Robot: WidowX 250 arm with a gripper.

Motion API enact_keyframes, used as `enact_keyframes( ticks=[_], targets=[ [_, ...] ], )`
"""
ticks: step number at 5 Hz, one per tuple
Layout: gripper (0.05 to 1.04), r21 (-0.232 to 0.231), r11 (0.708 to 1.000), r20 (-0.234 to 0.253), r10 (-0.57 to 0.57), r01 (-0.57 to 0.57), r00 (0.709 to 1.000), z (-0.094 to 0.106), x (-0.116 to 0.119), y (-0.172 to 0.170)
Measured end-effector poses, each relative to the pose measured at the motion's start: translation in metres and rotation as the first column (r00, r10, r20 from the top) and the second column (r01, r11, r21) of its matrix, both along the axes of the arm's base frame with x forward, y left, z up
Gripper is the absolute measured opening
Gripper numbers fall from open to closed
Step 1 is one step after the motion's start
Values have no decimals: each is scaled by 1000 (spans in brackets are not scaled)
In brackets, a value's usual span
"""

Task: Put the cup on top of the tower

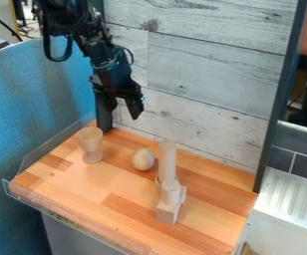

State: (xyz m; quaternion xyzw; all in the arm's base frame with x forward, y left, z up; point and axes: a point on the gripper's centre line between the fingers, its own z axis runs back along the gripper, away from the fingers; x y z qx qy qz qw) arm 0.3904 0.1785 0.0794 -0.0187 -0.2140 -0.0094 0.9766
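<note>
Black gripper [123,113]: hanging over the bench [83,187], spread wide, with wooden wall [216,74] visible through the gap; holding nothing.
Pale cup [91,144]: standing on the bench, below the gripper and off toward the view's left, well apart from it.
Cup's long axis: close to vertical, broad bowl uppermost, narrow waist beneath.
Gripper's slant: down and toward the view's right, so aimed past the cup rather than at it.
Egg [143,159]: below the gripper, toward the view's right; opposite side from the cup.
Tower [167,164]: farther off than the egg, same side of the gripper; tall, with a short cylinder [171,193] on a block [168,211] in front. Cannot tell whether all count as one tower.
Step in hand: probably lining up for the cup, lift and placing both undone.
Coming move: needs a shift toward the view's left, a straighter wrist, then a descent around the cup.
Likely trouble: descending on the present slant, clipping the bowl's edge and tipping the cup.
</note>
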Motion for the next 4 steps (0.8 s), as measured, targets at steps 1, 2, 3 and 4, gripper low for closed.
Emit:
enact_keyframes(
  ticks=[1, 2, 3, 4],
  targets=[
    [1001, -21, 1000, -37, 4, -5, 999, -16, -2, 0],
    [1001, -13, 999, -84, 35, -36, 996, -19, -10, 12],
    [1001, 8, 997, -89, 78, -78, 993, -18, -19, 32],
    [1001, 23, 994, -116, 106, -104, 987, -21, -24, 48]
  ],
)
